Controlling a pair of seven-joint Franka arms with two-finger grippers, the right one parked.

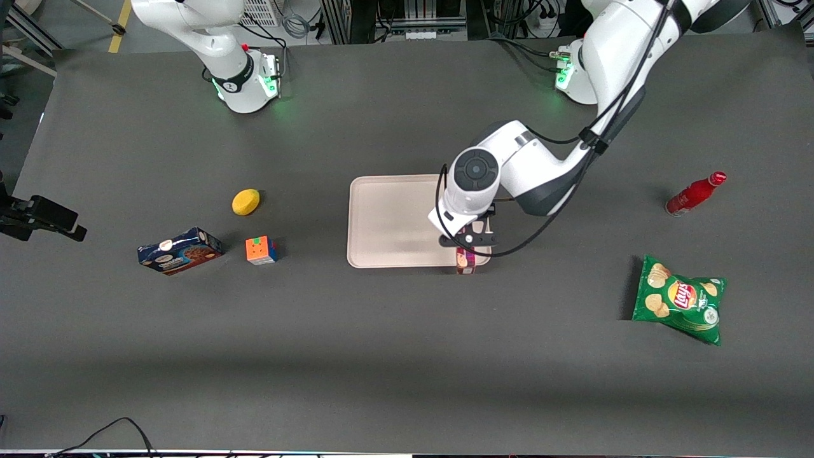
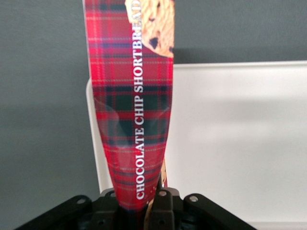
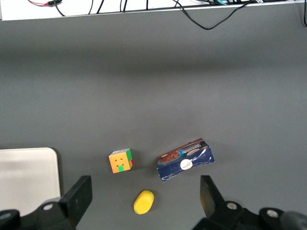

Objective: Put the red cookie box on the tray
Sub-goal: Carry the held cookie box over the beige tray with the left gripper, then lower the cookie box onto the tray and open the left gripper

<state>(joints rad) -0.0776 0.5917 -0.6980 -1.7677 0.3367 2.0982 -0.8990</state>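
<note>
My left gripper [image 1: 467,245] is shut on the red cookie box [image 1: 466,261], a long red plaid box. It holds the box above the edge of the tray [image 1: 388,222] that is nearest the front camera, at the corner toward the working arm's end. In the left wrist view the red cookie box [image 2: 132,110] runs straight out from between the gripper [image 2: 144,206] fingers, and it hangs over the rim of the pale tray [image 2: 240,134] and the dark table. In the front view the arm hides most of the box.
Toward the parked arm's end lie a yellow lemon [image 1: 245,201], a colour cube [image 1: 261,250] and a dark blue cookie box [image 1: 180,250]. Toward the working arm's end lie a red bottle [image 1: 695,194] and a green chips bag [image 1: 680,299].
</note>
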